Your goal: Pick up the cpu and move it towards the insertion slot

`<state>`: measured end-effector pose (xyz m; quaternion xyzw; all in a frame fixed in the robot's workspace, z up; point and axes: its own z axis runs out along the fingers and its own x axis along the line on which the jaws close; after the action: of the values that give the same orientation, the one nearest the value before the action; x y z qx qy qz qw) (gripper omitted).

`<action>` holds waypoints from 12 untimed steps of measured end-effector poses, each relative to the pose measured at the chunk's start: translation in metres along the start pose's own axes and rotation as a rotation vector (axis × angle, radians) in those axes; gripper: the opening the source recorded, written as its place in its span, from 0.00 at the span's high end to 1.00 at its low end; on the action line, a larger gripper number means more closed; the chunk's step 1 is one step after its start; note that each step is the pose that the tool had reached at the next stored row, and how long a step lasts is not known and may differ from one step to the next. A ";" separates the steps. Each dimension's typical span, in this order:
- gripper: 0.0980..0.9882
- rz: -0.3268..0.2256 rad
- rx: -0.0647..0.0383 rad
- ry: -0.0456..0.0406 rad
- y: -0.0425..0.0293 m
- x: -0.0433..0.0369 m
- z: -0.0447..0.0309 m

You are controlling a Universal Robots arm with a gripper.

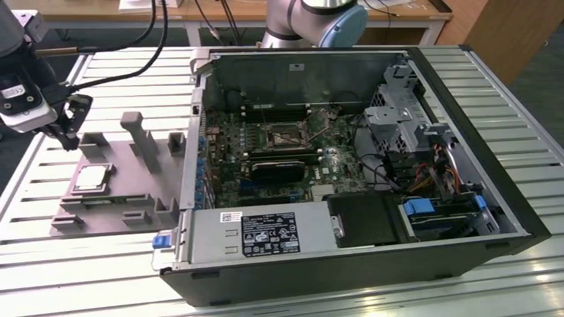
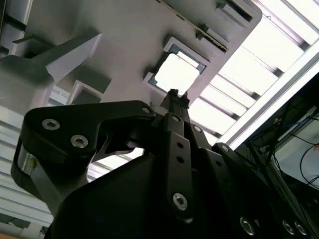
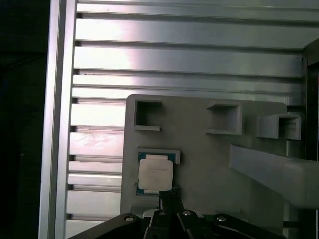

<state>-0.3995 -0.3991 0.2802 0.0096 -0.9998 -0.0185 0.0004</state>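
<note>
The cpu [image 1: 92, 178] is a small square chip with a silver top. It lies flat in a recess of the grey fixture plate [image 1: 132, 168] at the exterior view's left. Both wrist views show the cpu [image 3: 155, 175] [image 2: 177, 74] just beyond the fingertips. My gripper [image 1: 69, 144] hangs above the plate's far left corner, a little away from the chip, with its black fingers [image 2: 173, 99] pressed together and nothing between them. The insertion slot [image 1: 284, 137] is the shiny square socket on the motherboard inside the open computer case.
The open computer case [image 1: 352, 165] lies on its side on the slatted aluminium table [image 1: 53, 264]. Its side wall [image 1: 189, 158] rises between the plate and the motherboard. Upright posts [image 1: 134, 132] stand on the plate. Black cables [image 1: 132, 66] run over the table behind my gripper.
</note>
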 end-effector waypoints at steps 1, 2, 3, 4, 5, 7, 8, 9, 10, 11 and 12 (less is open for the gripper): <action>1.00 0.000 0.000 0.0001 0.0000 0.0002 0.0014; 1.00 0.000 0.000 0.0001 -0.0001 0.0003 0.0029; 1.00 0.000 0.000 0.0001 -0.0002 0.0003 0.0045; 1.00 0.000 0.000 0.0000 -0.0003 0.0005 0.0062; 1.00 0.000 0.000 0.0000 -0.0004 0.0006 0.0078; 1.00 0.000 0.000 0.0001 -0.0009 0.0007 0.0112; 1.00 0.000 0.000 0.0001 -0.0014 0.0007 0.0129; 1.00 0.000 0.000 0.0000 -0.0019 0.0007 0.0147; 1.00 0.000 0.000 0.0000 -0.0023 0.0008 0.0164; 1.00 0.000 0.000 0.0000 -0.0028 0.0009 0.0182; 1.00 0.000 0.000 -0.0001 -0.0033 0.0010 0.0201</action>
<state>-0.4005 -0.4017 0.2600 0.0095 -0.9998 -0.0185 0.0004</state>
